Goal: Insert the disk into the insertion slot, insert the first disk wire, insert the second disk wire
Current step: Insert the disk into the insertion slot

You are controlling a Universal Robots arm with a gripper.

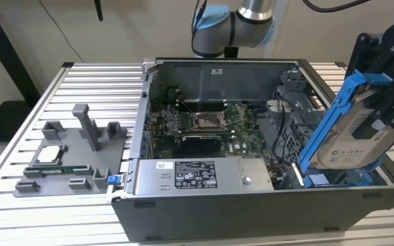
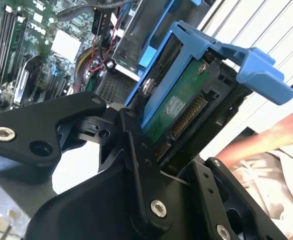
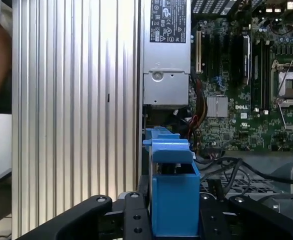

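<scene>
Disk [image 1: 358,136] clamped tight in gripper [image 1: 392,110], about upright over open computer case [image 1: 252,215], lower end just at insertion slot [image 1: 334,180]. Insertion step in hand, seemingly unfinished. Probably calls for squaring blue carrier [image 3: 171,195] with slot before pushing down.

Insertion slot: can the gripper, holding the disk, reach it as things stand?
Probably yes. The gripper holds the disk about upright just above the insertion slot, and nothing visibly lies between them.

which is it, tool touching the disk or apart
Touching: the second wrist view shows the tool clamped on the disk, with no gap between them.
</scene>
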